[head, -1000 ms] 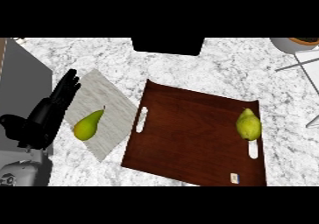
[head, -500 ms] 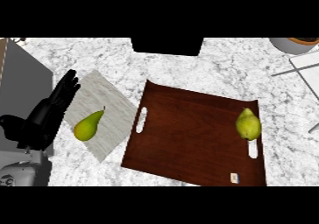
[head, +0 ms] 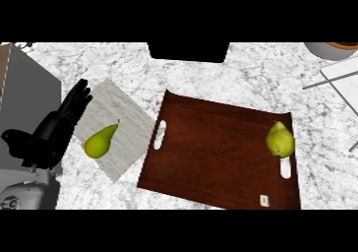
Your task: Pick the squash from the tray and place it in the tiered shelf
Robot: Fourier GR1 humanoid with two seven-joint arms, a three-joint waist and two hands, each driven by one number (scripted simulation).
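Left hand [head: 55,129], black fingers straight and together, rests open left of the dark wooden tray [head: 211,147], holding nothing. On the tray, a yellow-green squash [head: 280,140] lies by the right-hand handle slot. Between hand and tray, a pear-shaped green fruit [head: 100,142] sits on a pale marble board [head: 127,118]. White shelf [head: 345,83] panels show right of the tray.

Open tray [head: 211,147] surface left of the squash [head: 280,140]; shelf [head: 349,83] frame at far right.
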